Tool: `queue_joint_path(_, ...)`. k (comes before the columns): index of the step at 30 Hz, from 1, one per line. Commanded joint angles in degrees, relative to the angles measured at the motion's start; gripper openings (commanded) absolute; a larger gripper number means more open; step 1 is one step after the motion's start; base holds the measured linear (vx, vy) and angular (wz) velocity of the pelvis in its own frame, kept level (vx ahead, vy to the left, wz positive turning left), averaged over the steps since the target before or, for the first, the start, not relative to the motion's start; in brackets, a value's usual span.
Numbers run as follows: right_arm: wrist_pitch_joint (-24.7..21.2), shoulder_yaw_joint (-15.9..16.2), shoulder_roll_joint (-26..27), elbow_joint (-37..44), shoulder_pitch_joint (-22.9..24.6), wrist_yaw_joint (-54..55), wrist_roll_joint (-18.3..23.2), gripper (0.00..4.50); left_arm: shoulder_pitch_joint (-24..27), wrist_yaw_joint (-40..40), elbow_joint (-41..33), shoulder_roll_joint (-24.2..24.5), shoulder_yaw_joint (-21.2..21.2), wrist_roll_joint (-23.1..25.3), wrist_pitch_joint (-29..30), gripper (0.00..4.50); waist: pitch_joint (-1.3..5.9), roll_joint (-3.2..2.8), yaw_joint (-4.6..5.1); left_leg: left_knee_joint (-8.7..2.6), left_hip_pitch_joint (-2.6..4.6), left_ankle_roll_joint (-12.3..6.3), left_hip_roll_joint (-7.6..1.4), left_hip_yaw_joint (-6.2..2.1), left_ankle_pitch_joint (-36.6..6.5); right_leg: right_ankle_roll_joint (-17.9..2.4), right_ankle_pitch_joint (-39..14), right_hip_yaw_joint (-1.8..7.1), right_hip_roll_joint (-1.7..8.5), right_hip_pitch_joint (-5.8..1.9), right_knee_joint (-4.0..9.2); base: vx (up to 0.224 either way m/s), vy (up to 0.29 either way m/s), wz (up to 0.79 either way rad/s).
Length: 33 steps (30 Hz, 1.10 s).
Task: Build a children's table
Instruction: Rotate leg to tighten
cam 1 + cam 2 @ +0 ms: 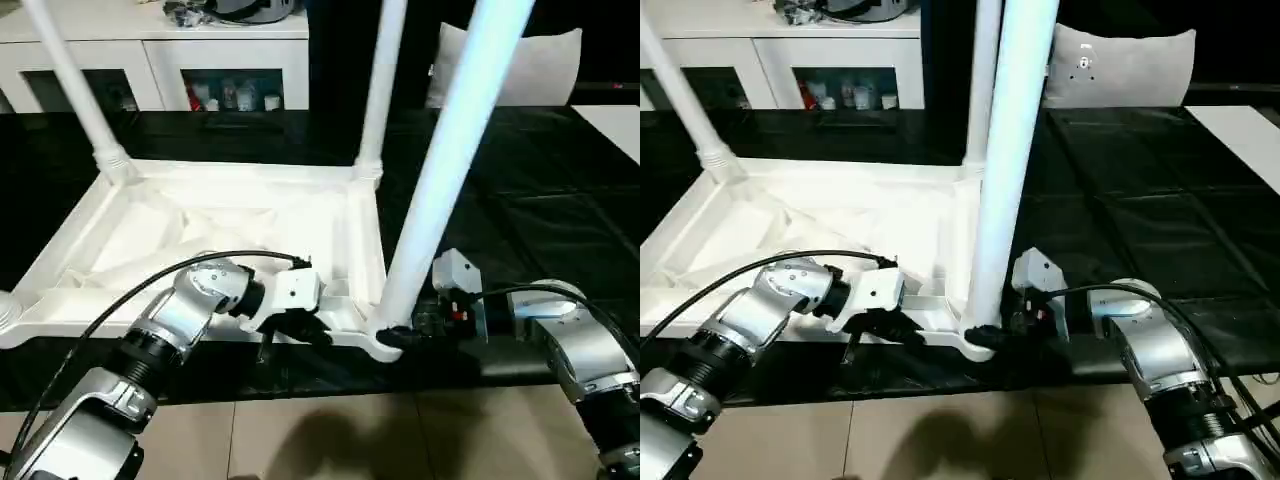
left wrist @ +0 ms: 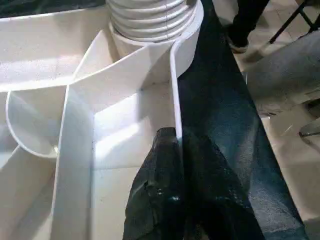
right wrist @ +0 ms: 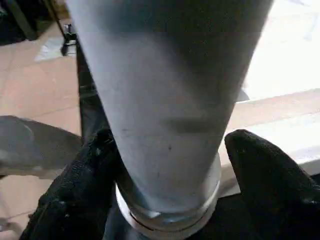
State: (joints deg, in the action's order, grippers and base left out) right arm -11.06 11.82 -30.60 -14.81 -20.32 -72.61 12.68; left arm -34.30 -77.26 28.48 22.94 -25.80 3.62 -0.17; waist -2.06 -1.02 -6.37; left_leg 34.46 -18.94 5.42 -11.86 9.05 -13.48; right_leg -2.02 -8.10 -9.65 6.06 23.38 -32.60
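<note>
The white tabletop (image 1: 200, 225) lies upside down on the black work table, ribbed underside up. Two white legs stand in its far corner sockets, one on the left (image 1: 80, 90) and one on the right (image 1: 380, 90). A third leg (image 1: 450, 160) rises tilted from the near right corner socket (image 1: 385, 342). My right gripper (image 1: 402, 335) is shut on this leg's base, with one black finger (image 3: 75, 195) on each side of it. My left gripper (image 1: 300, 330) is shut on the tabletop's thin near rim (image 2: 175, 100), just left of that corner. The near left corner socket (image 1: 5, 310) holds no leg.
A white cabinet with glass doors (image 1: 150, 60) stands behind the work table. A white cushion-like object (image 1: 540, 60) sits at the back right, and a white sheet (image 1: 615, 125) lies at the right edge. The table's front edge drops to a tiled floor (image 1: 350, 440).
</note>
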Motion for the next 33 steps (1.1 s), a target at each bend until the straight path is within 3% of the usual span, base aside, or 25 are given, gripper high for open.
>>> queue_joint_path(1,-0.74,0.48,-0.81,-0.5,-0.64,-0.5,0.71,3.32,-0.63,-3.41,-0.31,-0.66,-3.05,0.56,-1.38,0.0,3.62,0.9,0.25,-3.93,-0.8,-5.51,-1.75,0.38,-3.6,-7.56,-17.82,4.01,3.37,-3.95,3.11,0.0,0.0,0.0)
queue_joint_path(6,-1.54,0.04,-0.59,-0.71,-0.55,-1.03,0.75,2.8,-0.36,-3.67,-0.37,-0.49,-3.08,0.71,-0.61,0.0,3.59,0.99,0.22,-3.97,-0.85,-4.9,-1.63,0.36,-4.06,-6.59,-19.35,3.93,3.31,-3.97,3.32,0.0,0.0,0.0)
queue_joint_path(11,-2.67,0.13,-0.34,-0.27,0.22,-1.37,1.32,2.64,0.28,-3.17,-1.03,-0.54,-2.64,0.31,1.22,0.0,3.65,1.06,0.22,-3.92,-0.87,-5.08,-1.65,0.36,-3.15,-6.71,-18.46,3.94,3.26,-3.98,3.14,0.0,0.0,0.0)
queue_joint_path(16,-8.26,-0.72,2.84,1.32,0.52,5.78,1.16,2.61,1.62,-1.37,-4.03,-0.91,-1.29,-0.98,7.12,0.0,3.53,1.04,0.39,-4.0,-0.91,-4.44,-1.58,0.35,-3.3,-6.26,-19.49,3.94,3.3,-3.97,3.26,0.0,0.0,0.0)
queue_joint_path(18,-10.59,-1.6,6.63,0.07,-0.6,13.84,-0.76,2.61,1.63,4.5,-4.19,-3.14,0.81,-0.88,11.23,0.0,3.05,1.16,1.22,-4.17,-0.84,-2.7,-1.16,0.4,-6.19,-4.35,-24.76,3.64,3.14,-3.84,4.06,0.0,0.0,0.0)
queue_joint_path(21,-13.85,-3.44,12.23,-1.99,-2.61,24.57,-2.37,2.61,1.46,12.18,-4.44,-6.79,3.93,-1.46,16.88,0.0,2.78,1.14,2.65,-3.87,-0.56,-0.84,-0.4,0.28,-9.95,-0.24,-33.38,2.46,2.88,-3.59,5.68,0.0,0.0,0.0)
queue_joint_path(22,-17.44,-5.64,16.25,-3.93,-4.52,32.41,-2.61,2.61,1.25,17.36,-5.03,-9.31,5.54,-1.32,20.68,0.0,2.77,1.16,3.58,-3.73,-0.55,-0.42,-0.26,0.12,-11.02,0.61,-34.57,2.0,2.76,-3.44,6.01,0.0,0.0,0.0)
queue_joint_path(24,-18.0,-6.01,16.83,-4.16,-4.77,33.72,-2.69,2.61,1.27,18.17,-5.26,-9.64,5.68,-1.2,21.25,0.0,2.9,1.01,4.28,-3.57,-0.69,-0.33,-0.09,-0.13,-11.8,1.67,-35.22,1.39,2.77,-3.68,6.47,0.0,0.0,0.0)
queue_joint_path(25,-19.63,-7.2,19.45,-5.28,-5.96,38.14,-2.76,2.61,0.97,22.97,-5.64,-12.05,7.03,-0.66,24.47,0.0,3.12,0.53,5.26,-3.8,-0.92,-1.11,-0.6,-0.44,-12.13,1.36,-32.48,1.37,2.98,-4.04,6.54,0.0,0.0,0.0)
queue_joint_path(26,-19.63,-7.2,19.45,-5.28,-5.96,38.14,-2.76,2.61,0.97,22.97,-5.64,-12.05,7.03,-0.66,24.47,0.0,3.19,0.57,5.47,-3.81,-0.94,-1.24,-0.64,-0.51,-12.01,0.81,-31.26,1.35,2.97,-4.01,6.49,0.0,0.0,0.0)
queue_joint_path(28,-20.37,-8.36,22.81,-7.25,-7.74,44.25,-3.6,2.61,0.07,30.27,-4.87,-15.7,9.08,0.52,27.22,0.0,3.3,0.76,6.02,-3.8,-0.96,-1.45,-0.61,-0.46,-10.88,-1.15,-28.45,1.75,2.89,-3.78,6.06,0.0,0.0,0.0)
queue_joint_path(30,-18.86,-8.12,24.13,-8.26,-8.38,46.21,-4.93,2.61,-0.47,34.63,-3.88,-17.85,10.32,1.2,27.8,0.0,3.41,0.78,6.05,-3.81,-1.19,-2.2,-0.59,-0.41,-9.44,-2.46,-26.58,2.05,2.9,-3.91,5.76,0.0,0.0,0.0)
queue_joint_path(32,-16.31,-8.44,24.86,-8.63,-8.44,46.11,-4.73,3.17,-0.58,36.13,-3.74,-18.83,10.44,1.5,27.36,0.0,3.55,0.95,5.69,-3.78,-1.1,-3.48,-0.69,-0.2,-7.49,-3.93,-24.0,2.51,3.02,-3.82,5.28,0.0,0.0,0.0)
queue_joint_path(33,-15.65,-8.52,25.08,-8.67,-8.48,46.23,-4.82,3.17,-0.57,36.46,-3.86,-19.13,10.35,1.63,27.23,0.0,3.62,1.14,5.43,-3.77,-1.24,-4.12,-0.69,-0.1,-6.18,-4.54,-22.7,2.76,3.08,-3.93,4.92,0.0,0.0,0.0)
